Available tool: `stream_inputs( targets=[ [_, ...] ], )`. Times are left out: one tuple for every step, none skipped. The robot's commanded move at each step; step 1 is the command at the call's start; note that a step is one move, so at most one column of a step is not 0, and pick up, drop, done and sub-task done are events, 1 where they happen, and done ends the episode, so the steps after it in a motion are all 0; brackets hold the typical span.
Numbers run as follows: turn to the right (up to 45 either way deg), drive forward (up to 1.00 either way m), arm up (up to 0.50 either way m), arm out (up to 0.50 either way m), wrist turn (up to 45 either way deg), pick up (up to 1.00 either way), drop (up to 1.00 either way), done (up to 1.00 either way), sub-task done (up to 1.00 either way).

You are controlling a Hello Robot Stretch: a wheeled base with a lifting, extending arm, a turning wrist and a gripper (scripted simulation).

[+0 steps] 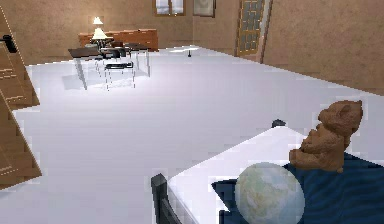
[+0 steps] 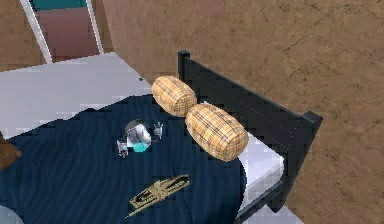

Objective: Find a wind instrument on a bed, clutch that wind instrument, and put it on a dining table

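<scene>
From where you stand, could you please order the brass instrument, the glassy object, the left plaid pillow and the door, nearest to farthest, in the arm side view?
1. Brass instrument, low on the dark bedspread.
2. Glassy object, mid-bed.
3. Left plaid pillow, against the headboard.
4. Door, top left.

- Wind instrument (image 2: 158,193): slim brass-gold shape, possibly a trumpet, lying flat on the navy cover.
- Bed (image 2: 262,108): dark frame, navy cover, white sheet.
- Dining table (image 1: 88,49): dark top, thin legs, far across the floor.
</scene>
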Motion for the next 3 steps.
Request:
stream_inputs(
  targets=[
    [0.0, 0.0, 0.0, 0.3, 0.0, 0.0, 0.0, 0.0, 0.0],
    [0.0, 0.0, 0.0, 0.0, 45.0, 0.0, 0.0, 0.0, 0.0],
    [0.0, 0.0, 0.0, 0.0, 45.0, 0.0, 0.0, 0.0, 0.0]
  ],
)
